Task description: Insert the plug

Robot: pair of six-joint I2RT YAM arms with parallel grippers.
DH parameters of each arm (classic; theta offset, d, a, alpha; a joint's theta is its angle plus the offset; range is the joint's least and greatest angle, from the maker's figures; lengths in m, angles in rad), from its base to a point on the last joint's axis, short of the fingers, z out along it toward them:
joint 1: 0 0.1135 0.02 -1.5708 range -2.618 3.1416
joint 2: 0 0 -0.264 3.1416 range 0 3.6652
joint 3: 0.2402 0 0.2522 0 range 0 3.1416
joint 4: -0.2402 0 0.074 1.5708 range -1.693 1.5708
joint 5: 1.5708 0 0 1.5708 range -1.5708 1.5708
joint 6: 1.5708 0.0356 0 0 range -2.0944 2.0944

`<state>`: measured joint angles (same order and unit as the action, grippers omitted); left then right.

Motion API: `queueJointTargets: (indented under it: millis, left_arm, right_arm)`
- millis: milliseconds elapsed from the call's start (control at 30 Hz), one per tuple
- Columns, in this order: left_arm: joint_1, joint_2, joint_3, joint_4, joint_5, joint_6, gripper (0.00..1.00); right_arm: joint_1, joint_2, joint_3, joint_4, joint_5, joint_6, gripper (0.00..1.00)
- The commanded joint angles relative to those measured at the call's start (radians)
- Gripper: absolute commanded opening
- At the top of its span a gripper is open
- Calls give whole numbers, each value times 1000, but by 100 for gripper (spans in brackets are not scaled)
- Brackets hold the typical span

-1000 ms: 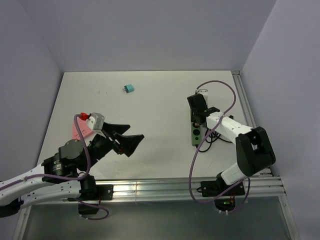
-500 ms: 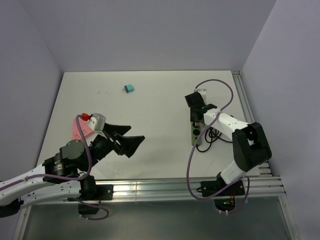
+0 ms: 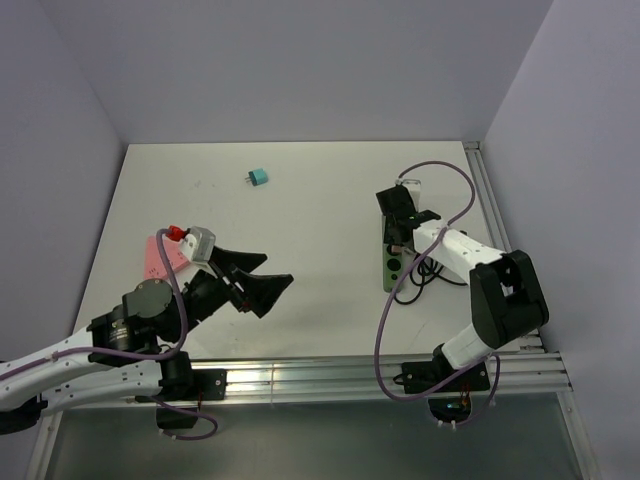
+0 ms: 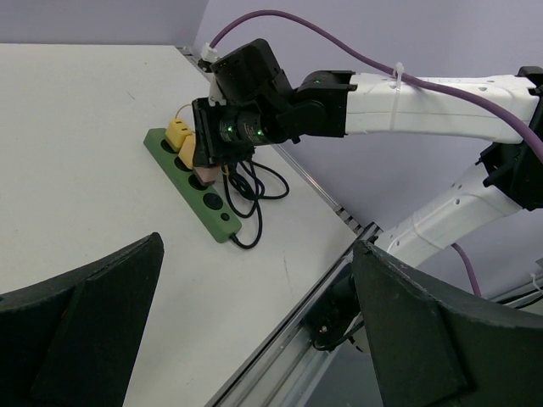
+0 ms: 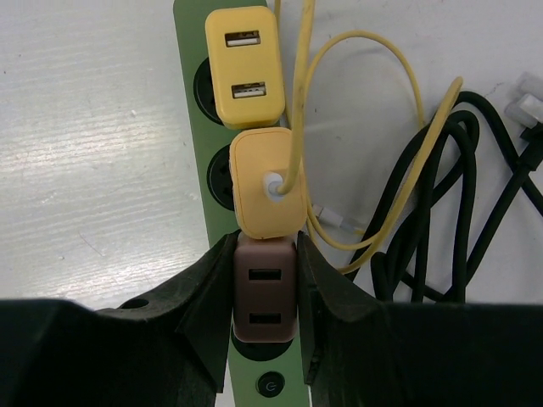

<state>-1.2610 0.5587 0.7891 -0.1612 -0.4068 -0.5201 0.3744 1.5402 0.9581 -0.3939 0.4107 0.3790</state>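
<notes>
A green power strip point(image 3: 390, 268) lies at the right of the table and also shows in the left wrist view point(image 4: 182, 180) and the right wrist view point(image 5: 188, 59). Two yellow plugs point(image 5: 244, 66) point(image 5: 267, 182) sit in its sockets. My right gripper point(image 5: 265, 246) is shut on a brown two-port plug point(image 5: 265, 292), held directly over the socket beside the yellow ones with one free socket between it and the power button point(image 5: 270, 386). I cannot tell whether the plug is seated. My left gripper point(image 3: 262, 280) is open and empty, raised over the near left of the table.
A small teal plug point(image 3: 259, 178) lies at the far middle. A pink flat piece point(image 3: 157, 256) lies at the left. Black cable coils point(image 5: 441, 195) and a yellow cord point(image 5: 373, 144) lie right of the strip. A metal rail point(image 3: 490, 210) runs along the right edge.
My right gripper with the brown plug shifted slightly over the strip and came back. The left arm edged a little to the right.
</notes>
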Motion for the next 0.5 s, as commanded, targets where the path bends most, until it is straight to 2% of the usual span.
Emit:
queueJointTargets:
  millis: [0, 167, 300, 333, 467]
  left_arm:
    - [-1, 18, 9, 55, 29, -18, 99]
    - [0, 30, 18, 55, 37, -21, 99]
    - [0, 24, 18, 49, 34, -24, 99]
    - [0, 23, 16, 51, 34, -24, 99]
    - [0, 27, 24, 46, 33, -21, 99]
  right_arm:
    - [-32, -25, -55, -138, 45, 20, 5]
    - [-34, -9, -24, -155, 8, 31, 19]
    - [-32, -11, -22, -152, -6, 38, 24]
    - [-34, -17, -22, -149, -12, 41, 29]
    - [-34, -45, -6, -164, -26, 43, 34]
